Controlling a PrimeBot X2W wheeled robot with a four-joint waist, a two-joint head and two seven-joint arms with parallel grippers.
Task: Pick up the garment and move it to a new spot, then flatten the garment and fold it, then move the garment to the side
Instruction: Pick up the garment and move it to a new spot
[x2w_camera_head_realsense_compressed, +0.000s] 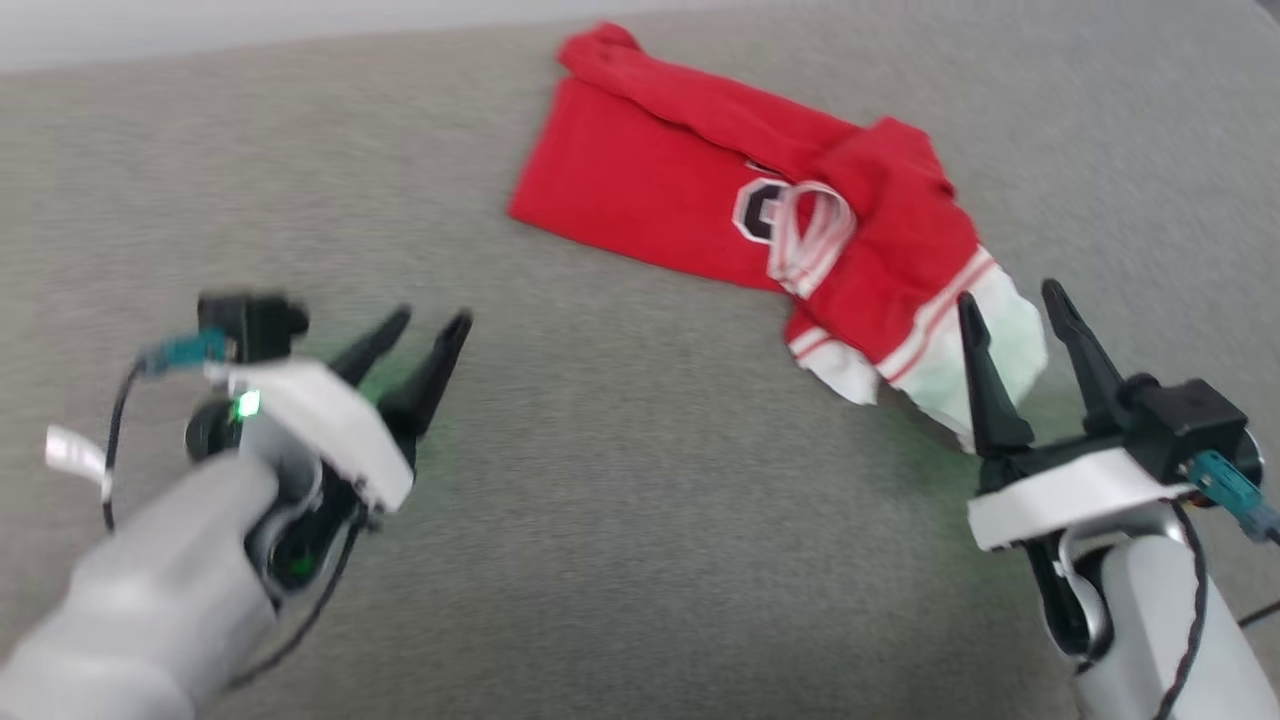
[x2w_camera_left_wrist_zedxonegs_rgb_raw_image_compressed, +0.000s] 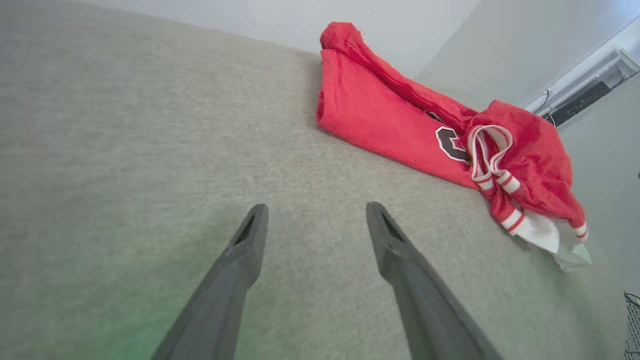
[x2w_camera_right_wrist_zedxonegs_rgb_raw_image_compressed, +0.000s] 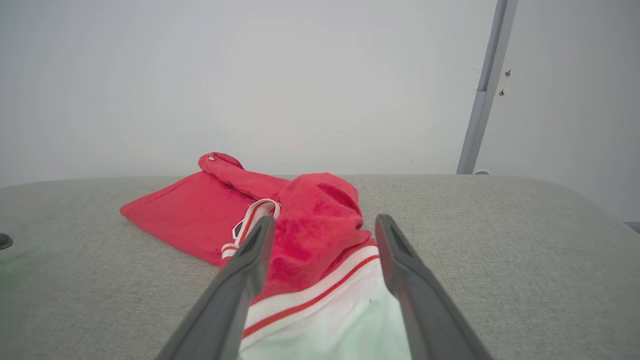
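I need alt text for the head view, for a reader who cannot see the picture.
A crumpled red jersey shirt with striped trim lies on a grey fabric surface. The open right hand is at its white sleeve; the open left hand is apart from it, at lower left.

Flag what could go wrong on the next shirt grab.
1. The right gripper hangs open at the white sleeve: pinching there may lift only that sleeve, the bunched shirt dragging behind.
2. The left gripper is open over bare surface, far from the shirt, so a one-armed lift may twist it.
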